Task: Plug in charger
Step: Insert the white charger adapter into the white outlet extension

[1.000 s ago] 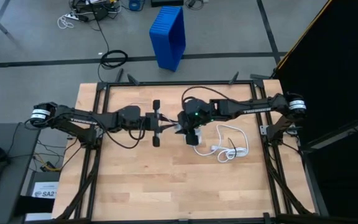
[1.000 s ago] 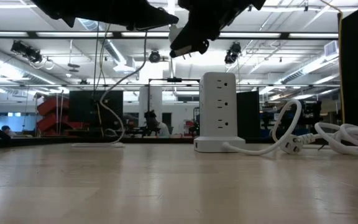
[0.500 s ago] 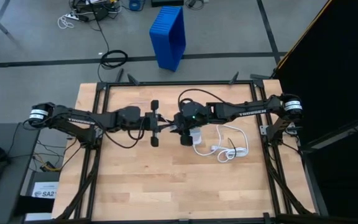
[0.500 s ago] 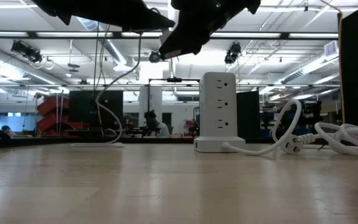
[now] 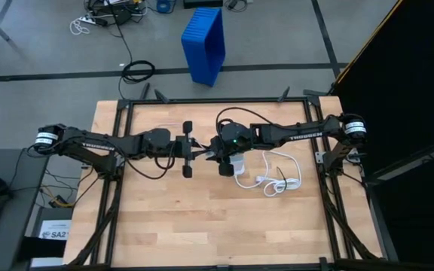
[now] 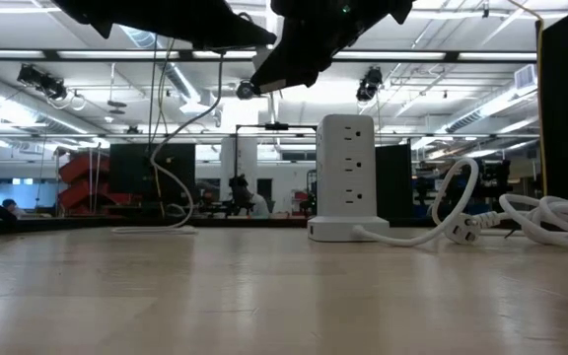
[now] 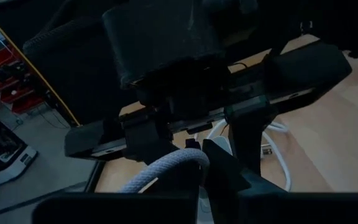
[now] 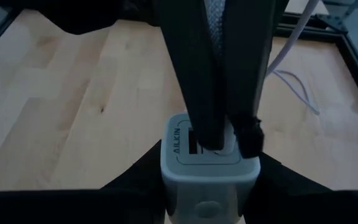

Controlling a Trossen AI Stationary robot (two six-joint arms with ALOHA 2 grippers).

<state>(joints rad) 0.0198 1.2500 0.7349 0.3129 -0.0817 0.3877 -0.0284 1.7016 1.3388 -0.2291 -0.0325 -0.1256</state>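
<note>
Both grippers meet in the air over the middle of the table. My right gripper (image 5: 218, 156) is shut on the charger (image 8: 209, 163), a pale grey-white brick whose port face points at my left gripper (image 5: 204, 153). The left gripper (image 8: 213, 142) is shut on a braided white cable (image 7: 166, 171), with its fingertips right at the charger's port face. The rest of the cable (image 6: 177, 187) hangs slack toward the table. The cable's plug is hidden behind the left fingers. My left gripper pinches the braided cable (image 8: 215, 31) close to its plug end between its two fingers, which lie along the cable. It comes nearly level from the table's left. Its fingertips (image 8: 205, 138) cover the charger's port, so I cannot tell whether the plug is in. My right gripper pinches the charger's body by two opposite sides (image 8: 168, 171) between its two fingers. It comes from the table's right, slanting downward. The charger is lifted clear of the table, its port face (image 8: 185, 152) turned away from the gripper.
A white power tower (image 6: 348, 177) stands upright on the table just below and right of the grippers (image 5: 237, 164), its thick white cord (image 5: 277, 178) looped toward the right. Black frame rails (image 5: 202, 103) edge the table. A blue crate (image 5: 204, 44) stands on the floor beyond.
My right gripper has tipped, and the charger has swung a little toward the table's left, up to my left gripper's fingertips. The power tower now shows beside it in the high view. Both have kept still for the last half second.
</note>
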